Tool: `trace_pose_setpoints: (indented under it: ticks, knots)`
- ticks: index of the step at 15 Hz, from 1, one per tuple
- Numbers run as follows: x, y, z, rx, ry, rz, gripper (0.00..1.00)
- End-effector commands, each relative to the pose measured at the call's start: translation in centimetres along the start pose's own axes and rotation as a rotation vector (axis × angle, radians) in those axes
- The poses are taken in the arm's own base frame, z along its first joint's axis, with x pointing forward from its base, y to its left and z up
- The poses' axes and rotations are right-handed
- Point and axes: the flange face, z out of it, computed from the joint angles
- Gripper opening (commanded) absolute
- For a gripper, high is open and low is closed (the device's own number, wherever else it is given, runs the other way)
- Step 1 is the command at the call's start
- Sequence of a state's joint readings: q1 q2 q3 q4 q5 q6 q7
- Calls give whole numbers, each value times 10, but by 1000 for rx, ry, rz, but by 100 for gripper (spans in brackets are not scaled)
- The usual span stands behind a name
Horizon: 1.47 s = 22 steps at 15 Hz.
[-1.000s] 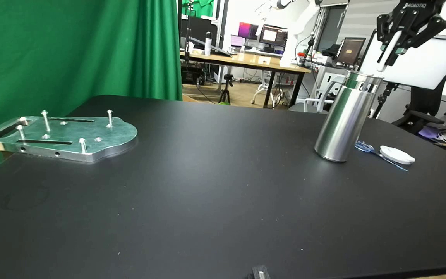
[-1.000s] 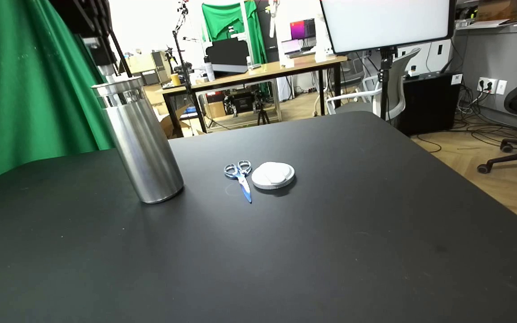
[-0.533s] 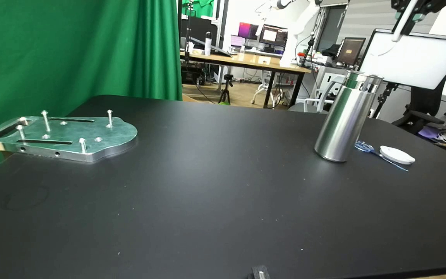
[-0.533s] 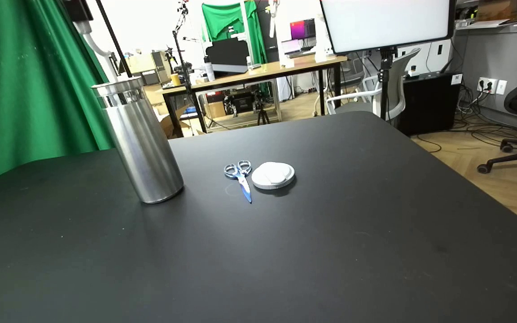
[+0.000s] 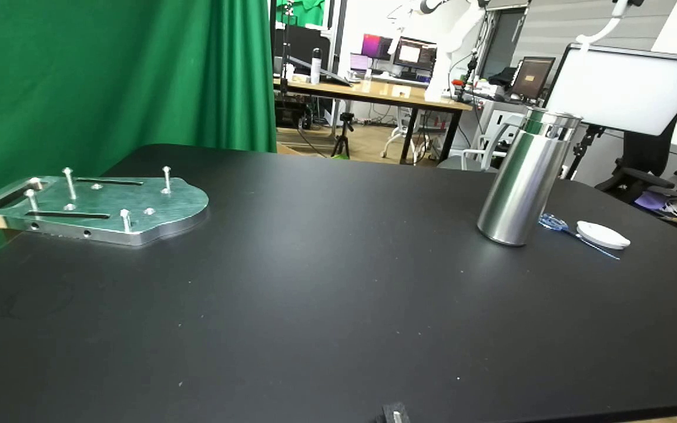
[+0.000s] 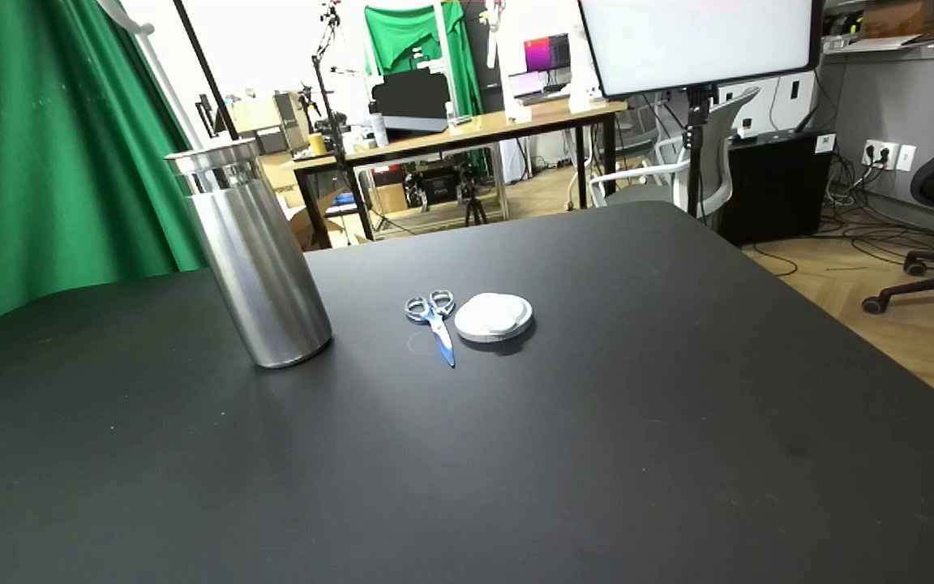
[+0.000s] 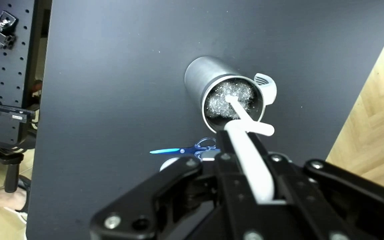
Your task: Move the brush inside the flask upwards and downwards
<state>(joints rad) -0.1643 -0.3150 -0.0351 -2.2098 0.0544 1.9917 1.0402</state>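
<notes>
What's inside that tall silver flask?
A brush: its speckled bristles show inside the flask, and its white handle runs up into the gripper. What lies beneath the bristles is covered; the bottom can't be made out.

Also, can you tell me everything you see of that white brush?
The brush looks like smooth white plastic: a straight grip, a curved neck, then a thinner shaft running down through the open mouth of the silver flask. The black gripper clamps the grip. In an exterior view the shaft slants roughly like the flask. A speckled pale mass inside the flask may be its bristles; contact with the wall is unclear.
</notes>
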Motion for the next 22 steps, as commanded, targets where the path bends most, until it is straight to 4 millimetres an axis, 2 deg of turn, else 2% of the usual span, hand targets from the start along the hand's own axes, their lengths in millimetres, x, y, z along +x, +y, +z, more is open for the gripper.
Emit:
trace_pose_setpoints:
  ticks: [1,4,9,11,13,15,16,20,22]
  knots:
    - [16,-6,12,-20,10,37,4]
    - [33,-8,42,-54,-5,68,4]
    - [58,-14,107,-141,-25,124,4]
    - [61,-15,126,-170,-36,134,4]
    - [62,-17,136,-189,-46,137,4]
    - [59,-19,134,-192,-54,129,4]
    - [56,-20,127,-184,-53,123,4]
    - [38,-19,85,-137,-30,82,4]
    - [28,-16,55,-102,-11,61,4]
